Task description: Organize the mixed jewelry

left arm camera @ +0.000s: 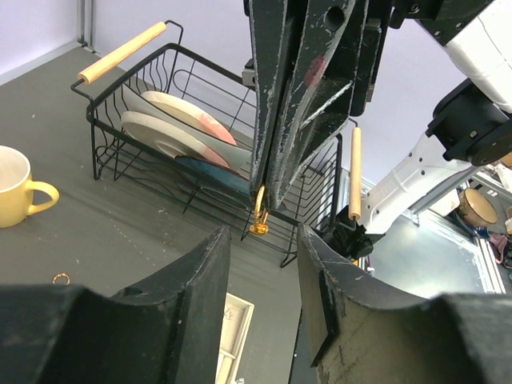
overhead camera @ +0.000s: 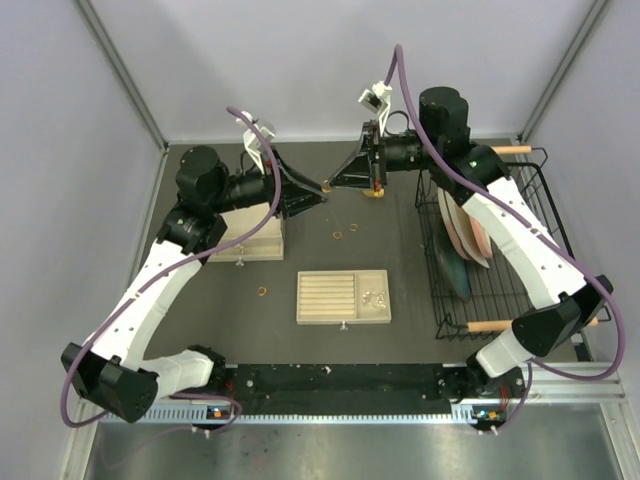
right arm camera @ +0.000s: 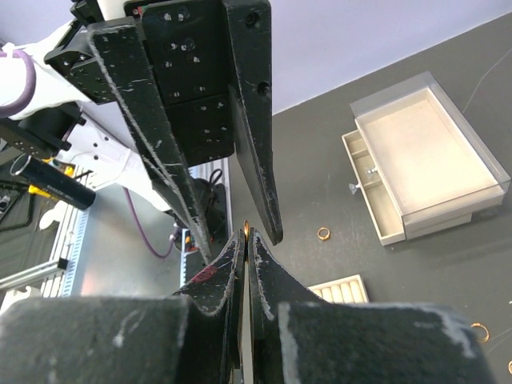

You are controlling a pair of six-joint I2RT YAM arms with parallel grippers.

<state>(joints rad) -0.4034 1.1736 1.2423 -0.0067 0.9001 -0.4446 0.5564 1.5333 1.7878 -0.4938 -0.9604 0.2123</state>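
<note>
My right gripper (overhead camera: 329,184) is shut on a small gold ring (right arm camera: 246,231) and holds it above the table; the ring also shows in the left wrist view (left arm camera: 258,222). My left gripper (overhead camera: 319,198) is open and empty, its fingers (left arm camera: 210,264) right in front of the ring, one on each side. Loose gold rings lie on the dark table (overhead camera: 338,236), (overhead camera: 352,228), (overhead camera: 262,293). A silvery glittery cluster (overhead camera: 375,297) sits in the right compartment of the cream slotted jewelry box (overhead camera: 330,316).
A small cream drawer box (overhead camera: 247,243) with a clear top stands at the left. A black wire dish rack (overhead camera: 500,290) with plates (left arm camera: 176,132) fills the right side. A yellow mug (left arm camera: 16,196) stands behind the right gripper.
</note>
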